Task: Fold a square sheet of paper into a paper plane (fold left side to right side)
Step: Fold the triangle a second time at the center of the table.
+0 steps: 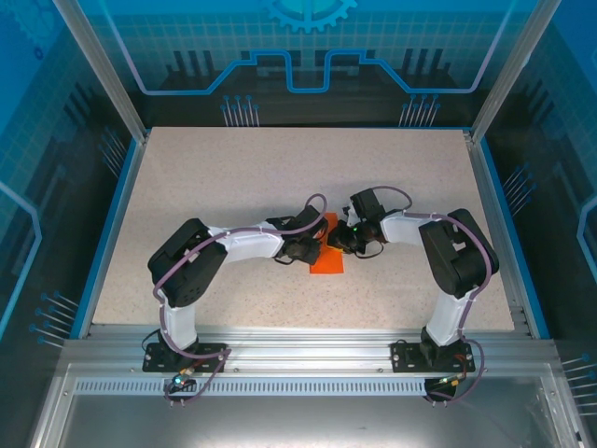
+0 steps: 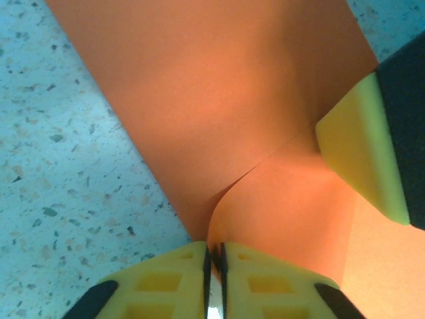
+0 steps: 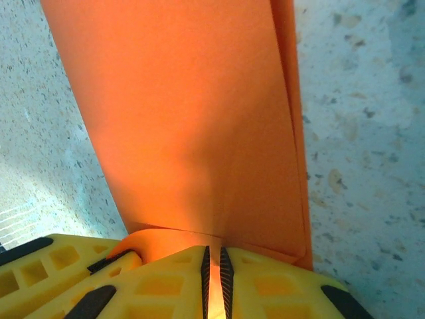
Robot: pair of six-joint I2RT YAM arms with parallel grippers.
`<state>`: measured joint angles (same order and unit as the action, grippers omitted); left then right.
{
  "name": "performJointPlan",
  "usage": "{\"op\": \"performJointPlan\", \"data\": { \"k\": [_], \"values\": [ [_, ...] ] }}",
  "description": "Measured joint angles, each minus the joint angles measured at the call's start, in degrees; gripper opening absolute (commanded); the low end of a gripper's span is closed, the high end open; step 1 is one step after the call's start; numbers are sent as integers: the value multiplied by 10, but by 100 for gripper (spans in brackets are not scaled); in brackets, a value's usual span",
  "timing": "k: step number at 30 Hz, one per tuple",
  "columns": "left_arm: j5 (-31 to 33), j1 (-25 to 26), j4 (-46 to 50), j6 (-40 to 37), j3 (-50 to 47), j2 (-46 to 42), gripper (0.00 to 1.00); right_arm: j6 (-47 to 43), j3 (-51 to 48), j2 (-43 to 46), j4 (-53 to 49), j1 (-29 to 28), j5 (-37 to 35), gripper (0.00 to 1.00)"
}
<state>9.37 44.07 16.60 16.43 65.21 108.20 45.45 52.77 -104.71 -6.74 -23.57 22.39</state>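
top external view: the folded orange-red paper sheet lies near the middle of the table; left gripper and right gripper pinch it from opposite sides, jaws nearly closed.

Left arm and right arm are clad in white and black housings; grey-purple cables are looped along each; the left gripper and right gripper are fitted with yellow fingers, black-ribbed inside.
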Motion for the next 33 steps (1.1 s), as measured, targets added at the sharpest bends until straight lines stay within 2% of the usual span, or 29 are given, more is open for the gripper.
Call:
{"op": "performJointPlan", "data": {
  "k": [4,8,14,22,33],
  "values": [
    [2,-1,9,1,-6,-37,31,0,-1,0,2,0,1,16],
    [-7,-1,8,10,-27,-102,35,0,-2,0,3,0,1,16],
    [-87,-2,-30,32,-72,-159,36,0,-2,0,4,0,1,17],
    [-183,-2,-90,62,-91,-127,35,0,-2,0,4,0,1,17],
    [-198,0,-105,73,-90,-61,33,0,-2,0,4,0,1,17]
  ]
}}
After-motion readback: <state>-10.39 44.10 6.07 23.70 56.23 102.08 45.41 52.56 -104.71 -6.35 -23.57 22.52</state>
